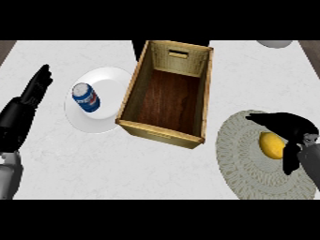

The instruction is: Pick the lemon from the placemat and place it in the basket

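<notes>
The yellow lemon [271, 145] lies on the round woven placemat [249, 161] at the right. My right hand [292, 127] arches over the lemon, fingers curved past its far side and thumb down along its right side, partly hiding it. I cannot tell whether fingers and thumb press on the lemon. The wicker basket [137, 89] with a dark wooden floor stands in the middle, left of the placemat, and holds nothing. At the left edge my left hand [25, 102] rests open, fingers straight and pointing away.
A blue can [87, 98] stands on a white plate [107, 78] just left of the basket. A pale rounded object [276, 43] shows at the counter's far edge, right of the basket. Dark wood borders the white counter at both far corners.
</notes>
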Available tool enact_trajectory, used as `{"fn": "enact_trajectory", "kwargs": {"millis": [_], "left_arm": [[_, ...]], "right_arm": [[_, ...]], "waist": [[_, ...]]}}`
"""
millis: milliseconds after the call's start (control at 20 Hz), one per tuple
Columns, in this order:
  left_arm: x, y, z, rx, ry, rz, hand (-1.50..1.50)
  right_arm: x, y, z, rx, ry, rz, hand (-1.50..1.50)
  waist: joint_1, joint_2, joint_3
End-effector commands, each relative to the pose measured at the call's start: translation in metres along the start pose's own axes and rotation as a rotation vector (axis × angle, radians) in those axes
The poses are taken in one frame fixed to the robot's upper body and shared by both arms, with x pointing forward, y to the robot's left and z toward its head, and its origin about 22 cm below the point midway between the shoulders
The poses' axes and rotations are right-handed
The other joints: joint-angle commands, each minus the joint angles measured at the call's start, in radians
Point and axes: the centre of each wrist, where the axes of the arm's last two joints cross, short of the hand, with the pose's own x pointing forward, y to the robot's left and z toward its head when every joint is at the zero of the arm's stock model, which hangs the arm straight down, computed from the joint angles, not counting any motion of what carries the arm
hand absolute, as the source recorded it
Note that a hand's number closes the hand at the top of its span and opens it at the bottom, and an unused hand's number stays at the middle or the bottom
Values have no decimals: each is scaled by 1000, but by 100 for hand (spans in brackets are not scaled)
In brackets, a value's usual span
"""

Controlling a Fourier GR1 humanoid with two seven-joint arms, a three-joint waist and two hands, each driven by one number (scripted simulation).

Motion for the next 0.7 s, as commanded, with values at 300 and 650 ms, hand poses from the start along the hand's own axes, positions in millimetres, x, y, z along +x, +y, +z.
{"fn": "enact_trajectory", "kwargs": {"millis": [300,650], "left_arm": [[-1,-12,10,-6,-6,18,0],[5,-4,-1,-4,-18,1,0]], "right_arm": [[-26,18,-7,27,16,14,-150],[-27,36,-26,8,-19,-1,150]], "waist": [[2,0,0],[5,1,0]]}}
